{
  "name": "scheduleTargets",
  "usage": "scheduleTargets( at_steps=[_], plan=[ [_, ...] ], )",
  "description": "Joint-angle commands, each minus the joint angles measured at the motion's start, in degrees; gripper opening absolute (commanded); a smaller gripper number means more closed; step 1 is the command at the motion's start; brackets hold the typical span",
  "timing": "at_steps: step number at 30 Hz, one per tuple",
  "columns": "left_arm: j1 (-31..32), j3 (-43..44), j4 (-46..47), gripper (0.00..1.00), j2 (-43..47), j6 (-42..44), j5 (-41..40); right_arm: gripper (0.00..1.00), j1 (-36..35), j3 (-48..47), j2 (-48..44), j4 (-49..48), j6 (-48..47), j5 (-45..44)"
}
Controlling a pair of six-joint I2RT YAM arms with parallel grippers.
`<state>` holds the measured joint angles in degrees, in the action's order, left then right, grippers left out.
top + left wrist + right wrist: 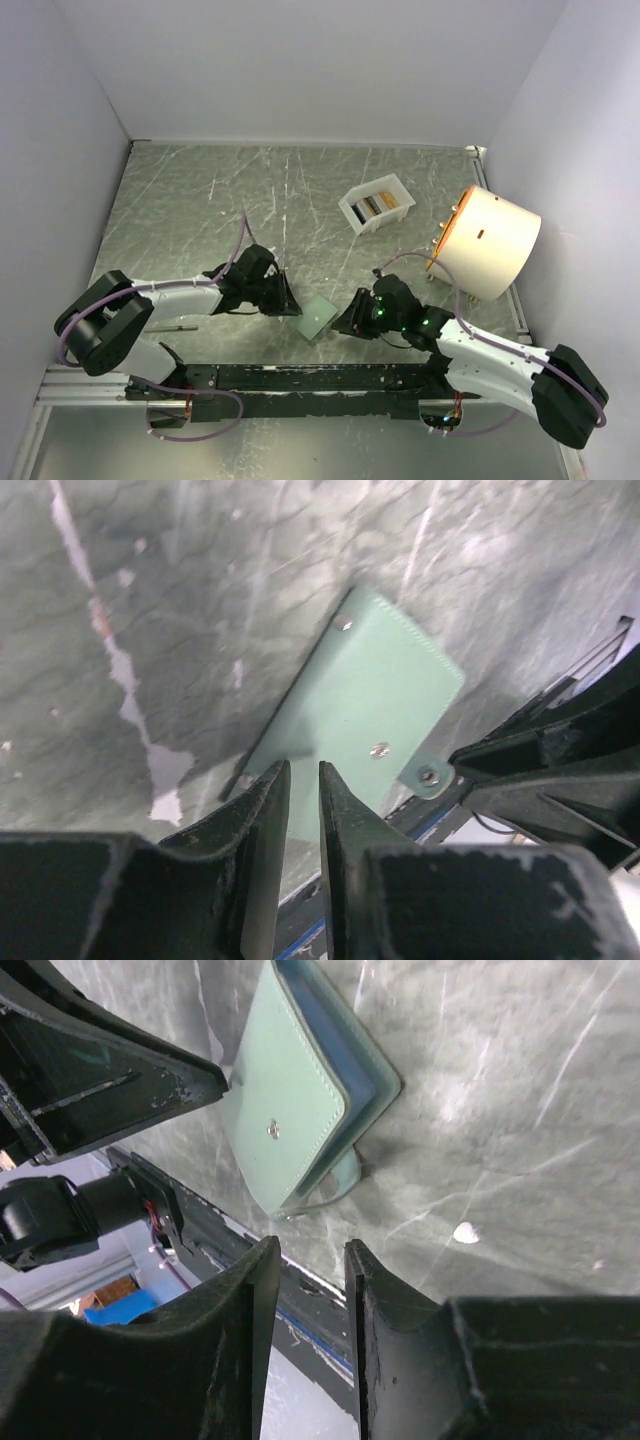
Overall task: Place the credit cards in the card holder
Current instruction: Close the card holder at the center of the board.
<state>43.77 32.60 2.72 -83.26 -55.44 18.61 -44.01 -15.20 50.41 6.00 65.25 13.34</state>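
The card holder (318,317), a sage-green wallet, lies folded flat on the table between my two grippers. In the left wrist view the card holder (375,695) shows two snap studs and a small tab. My left gripper (302,770) hovers over its near corner, jaws a narrow gap apart with nothing clamped. My right gripper (311,1250) stands open and empty just short of the card holder (290,1100), whose blue-grey inside shows at its edge. The credit cards (372,206), gold and dark, stand in a white tray (392,213) at the back.
A large white drum with an orange rim (490,240) lies on its side at the right, close behind my right arm. The black rail (320,378) runs along the near edge. Grey walls close in left, back and right.
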Motion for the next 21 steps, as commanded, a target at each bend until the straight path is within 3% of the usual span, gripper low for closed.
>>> scheduleTargets(
  at_steps=[1,6,11,17,21],
  plan=[
    [1.2,-2.8,-0.4,0.29,0.4,1.0,-2.2,0.32,-6.2,0.6,2.8,-4.6,6.5,-5.5],
    [2.7,-3.6,1.7,0.3,-0.9,-0.1,-1.3,0.34,-12.1,-0.4,7.6,-9.2,10.5,-11.8],
    [4.4,-4.4,4.0,0.3,-0.8,-2.4,0.4,0.34,-12.5,-1.6,10.9,-11.6,6.9,-12.3],
    [7.9,-6.8,13.3,0.31,0.3,-9.4,3.6,0.34,-12.5,-9.4,8.2,4.2,-0.5,-17.8],
    [9.4,-3.5,14.2,0.32,-2.4,-9.1,4.7,0.34,-12.5,-9.5,4.9,7.5,-0.5,-19.5]
  ],
)
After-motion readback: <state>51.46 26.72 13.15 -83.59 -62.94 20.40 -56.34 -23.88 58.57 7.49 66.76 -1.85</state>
